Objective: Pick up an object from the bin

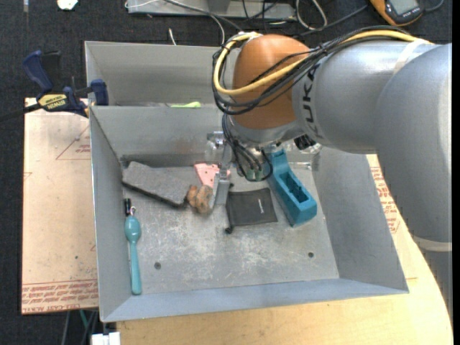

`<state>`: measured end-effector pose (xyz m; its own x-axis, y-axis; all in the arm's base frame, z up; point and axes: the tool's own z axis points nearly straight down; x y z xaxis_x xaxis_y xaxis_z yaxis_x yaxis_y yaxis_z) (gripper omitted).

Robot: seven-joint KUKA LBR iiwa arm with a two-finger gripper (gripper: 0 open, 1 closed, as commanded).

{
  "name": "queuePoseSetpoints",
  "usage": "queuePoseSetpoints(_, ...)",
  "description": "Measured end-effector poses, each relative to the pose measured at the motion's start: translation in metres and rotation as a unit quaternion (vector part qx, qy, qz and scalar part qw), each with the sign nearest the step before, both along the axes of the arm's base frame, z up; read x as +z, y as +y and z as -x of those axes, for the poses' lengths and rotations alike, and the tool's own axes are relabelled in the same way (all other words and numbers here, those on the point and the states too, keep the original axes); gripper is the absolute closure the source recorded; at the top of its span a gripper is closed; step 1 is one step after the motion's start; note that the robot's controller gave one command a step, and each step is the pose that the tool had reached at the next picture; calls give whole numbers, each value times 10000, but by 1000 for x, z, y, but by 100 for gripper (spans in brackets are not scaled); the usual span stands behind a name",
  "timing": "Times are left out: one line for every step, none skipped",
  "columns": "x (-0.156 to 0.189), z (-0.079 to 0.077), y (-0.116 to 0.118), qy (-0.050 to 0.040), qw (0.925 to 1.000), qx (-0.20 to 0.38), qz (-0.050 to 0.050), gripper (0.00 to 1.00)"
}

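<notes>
My gripper (223, 184) hangs low over the middle of the bin, under the arm's orange dome. Right at its left side lie a small pink piece (207, 172) and a brownish lump (201, 198), the lump just below the pink piece. A flat black square pad (251, 208) lies on the floor just right of and below the gripper. A blue oblong box-like piece (293, 191) lies slanted to the right of the pad. Nothing shows held in the gripper.
A flat grey slab (152, 181) lies left of the lump. A teal long-handled spoon (133, 249) lies along the left wall. A small yellow-green thing (185, 105) shows at the back wall. The bin floor toward the front is bare metal.
</notes>
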<state>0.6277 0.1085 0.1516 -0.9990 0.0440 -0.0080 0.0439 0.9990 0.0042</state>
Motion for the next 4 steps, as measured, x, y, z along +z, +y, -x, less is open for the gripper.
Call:
queuePoseSetpoints(-26, -16, 1, 7, 9999, -139, -6, 0)
queuePoseSetpoints(-71, -2, -69, 4, 10000, -3, -3, 0)
queuePoseSetpoints(-54, -16, -70, -67, 9960, 888, -20, 100)
queuePoseSetpoints(-53, -17, -69, -74, 9960, 890, -25, 100)
